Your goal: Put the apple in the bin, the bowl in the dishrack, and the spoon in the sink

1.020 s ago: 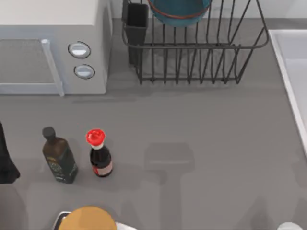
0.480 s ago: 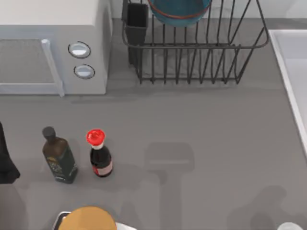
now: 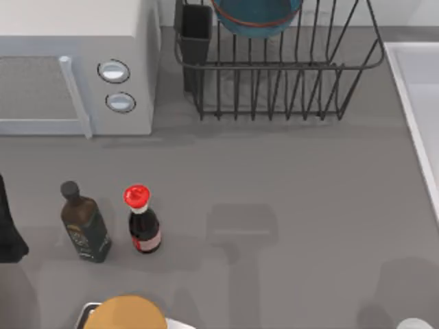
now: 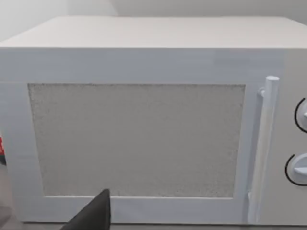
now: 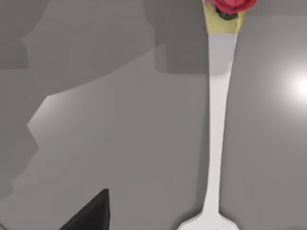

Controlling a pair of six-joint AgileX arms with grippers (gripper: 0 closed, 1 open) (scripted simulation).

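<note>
**Spoon beneath right wrist; bowl already racked**

Microwave [image 3: 75, 68] occupies the table's far left, its door and two knobs facing the left wrist camera. Dishrack [image 3: 274, 68] stands beside it at the far centre, a dark utensil cup at its left corner. Sink [image 3: 418, 103] lies along the right edge of the table, with its pale rim in sight. Bowl [image 3: 257, 17] sits inside the dishrack at its far side, so that part of the task is judged complete.

Two bottles stand on the left of the table: an olive-green one [image 3: 84, 223] and, just beside it, a red-capped sauce bottle [image 3: 143, 221]. They are not part of the task.

Spoon [image 5: 218, 120] lies flat on the grey tabletop directly under the right wrist camera. Its long white handle runs straight along the picture, widening at one end and ending at the other in a yellow band with a red ornament. The right arm is plainly the nearer one; the left arm faces the microwave, well apart from the spoon.

One dark fingertip of the right gripper [image 5: 88, 213] shows off to the side of the handle, not touching it. Whether that gripper is spread or closed cannot be told, and it holds nothing visible. The left gripper [image 4: 93, 215] likewise shows a single dark tip, state indeterminate.

Judgement: the spoon is the step in hand, and the gripper must shift sideways to straddle the handle across its long axis.
</note>
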